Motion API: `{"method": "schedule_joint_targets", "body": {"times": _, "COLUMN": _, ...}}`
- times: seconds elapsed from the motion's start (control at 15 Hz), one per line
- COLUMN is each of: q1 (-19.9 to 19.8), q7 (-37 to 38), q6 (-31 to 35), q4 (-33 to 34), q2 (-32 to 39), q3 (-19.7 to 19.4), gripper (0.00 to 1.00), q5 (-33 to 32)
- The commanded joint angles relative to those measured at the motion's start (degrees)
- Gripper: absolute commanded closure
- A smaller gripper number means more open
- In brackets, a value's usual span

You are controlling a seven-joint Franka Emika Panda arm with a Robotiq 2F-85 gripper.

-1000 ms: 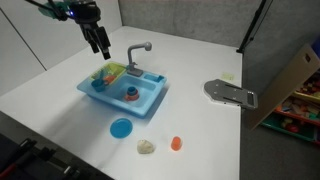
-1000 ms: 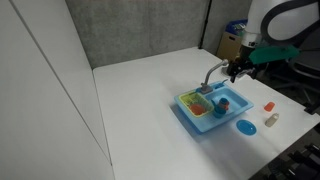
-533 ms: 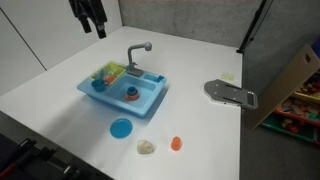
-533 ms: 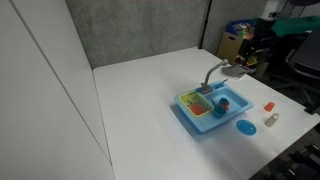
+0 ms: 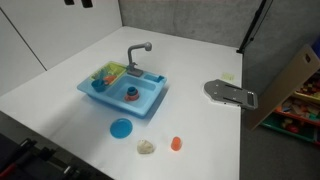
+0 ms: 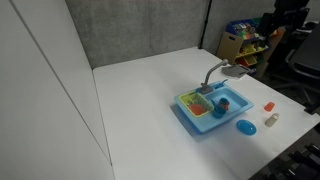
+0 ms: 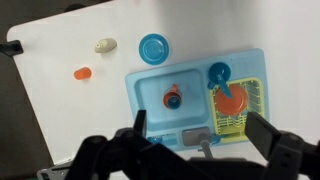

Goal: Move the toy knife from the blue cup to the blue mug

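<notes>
Wrist view: the claw [image 7: 198, 128] is spread wide, its two fingers [image 7: 140, 124] well apart at the bottom edge. It holds nothing, touches nothing, and looks down on the sink [image 7: 150, 110] from high above. The cup [image 7: 172, 97] stands in the sink's open basin with a red-orange patch at its top; I cannot tell whether that patch is the knife. The mug [image 7: 219, 71], all blue, sits just beside the yellow rack [image 7: 252, 92], which holds an orange piece [image 7: 232, 101]. On the worktop [image 7: 70, 120] beyond the sink lie a flat blue disc [image 7: 153, 47], a beige piece [image 7: 105, 44] and a small orange piece [image 7: 82, 72].

In an exterior view only the claw's dark tips [image 5: 85, 3] show at the top edge, far above the sink [image 5: 150, 103]. The cup [image 5: 130, 94] is in the basin and the mug [image 5: 98, 86] is at the sink's end by the rack [image 5: 110, 72].

In an exterior view the sink [image 6: 195, 118] sits on the worktop [image 6: 140, 110] with the cup [image 6: 224, 104] inside and the disc [image 6: 246, 126] near it. The claw can be made out at the upper right.
</notes>
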Motion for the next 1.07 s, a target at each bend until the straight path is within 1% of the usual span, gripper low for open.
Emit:
{"method": "schedule_joint_targets", "body": {"times": 0.0, "q1": -1.36, "q7": -2.83, "q6": -6.15, "q4": 2.86, "q2": -2.28, "q3": 1.13, "gripper": 0.0, "q5": 0.53}}
{"method": "schedule_joint_targets", "body": {"times": 0.27, "q1": -1.22, "q7": -3.67, "q6": -11.1, "q4": 4.79, "q2": -4.84, "q3": 1.69, "gripper": 0.0, "q5": 0.47}}
{"method": "schedule_joint_targets", "body": {"times": 0.47, "q1": -1.12, "q7": -6.1, "q6": -13.04, "q4": 5.2, "q2": -7.12, "q3": 1.87, "gripper": 0.0, "q5": 1.21}}
{"method": "schedule_joint_targets", "body": {"times": 0.67, "q1": -1.47, "q7": -8.9, "q6": -16.77, "q4": 7.13, "q2": -9.81, "q3": 1.3, "gripper": 0.0, "q5": 2.01}}
{"method": "schedule_joint_targets", "body": {"times": 1.0, "q1": -2.08, "q7": -12.19, "q6": -19.45, "q4": 8.74, "q2": -12.65, "q3": 0.74, "gripper": 0.0, "q5": 4.07}}
